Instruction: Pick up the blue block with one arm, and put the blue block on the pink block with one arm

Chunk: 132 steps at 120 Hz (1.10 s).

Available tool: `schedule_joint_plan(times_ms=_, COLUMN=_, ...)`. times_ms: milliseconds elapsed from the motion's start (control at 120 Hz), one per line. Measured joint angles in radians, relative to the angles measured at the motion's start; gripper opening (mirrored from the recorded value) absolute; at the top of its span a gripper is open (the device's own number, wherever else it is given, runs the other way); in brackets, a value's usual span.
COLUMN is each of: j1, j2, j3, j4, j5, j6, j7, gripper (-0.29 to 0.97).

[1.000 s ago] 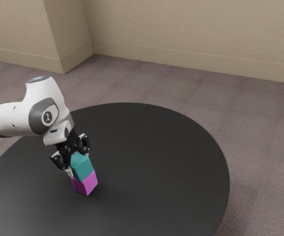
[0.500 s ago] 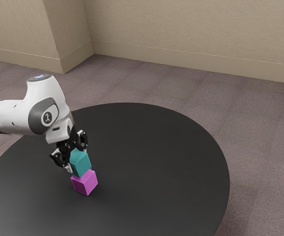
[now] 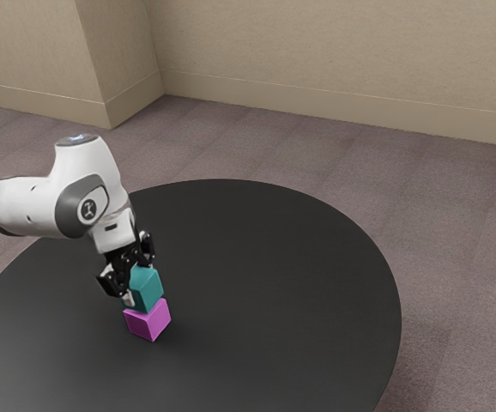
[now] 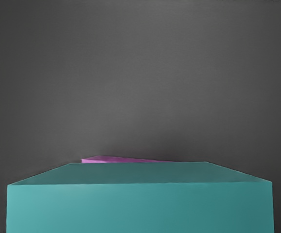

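The blue block [image 3: 147, 289], teal in colour, sits tilted between the black fingers of my gripper [image 3: 135, 283], which is shut on it. Directly beneath it the pink block [image 3: 148, 322] rests on the round black table [image 3: 274, 275]. In the exterior view the blue block's lower edge meets the pink block's top; whether they touch I cannot tell. In the wrist view the blue block [image 4: 140, 199] lies just under the hand, with a thin strip of the pink block [image 4: 106, 159] showing past its far edge.
The table stands on brown carpet [image 3: 437, 197], with beige walls behind. My white arm [image 3: 51, 202] comes in from the exterior view's left, over the table's edge. Bare tabletop stretches toward the exterior view's right of the blocks.
My hand has shifted slightly toward the exterior view's right and down, after rising a little, carrying the blue block with it. The pink block has stayed put.
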Motion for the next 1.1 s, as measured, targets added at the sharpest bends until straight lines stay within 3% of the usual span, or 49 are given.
schedule_joint_plan(times_ms=633, j1=-0.010, j2=0.017, j3=-0.007, j4=0.009, j5=0.055, j6=0.007, j7=-0.049, gripper=0.37)
schedule_joint_plan(times_ms=1100, j1=-0.008, j2=0.010, j3=-0.008, j4=-0.002, j5=0.009, j6=0.023, j7=0.080, gripper=0.37)
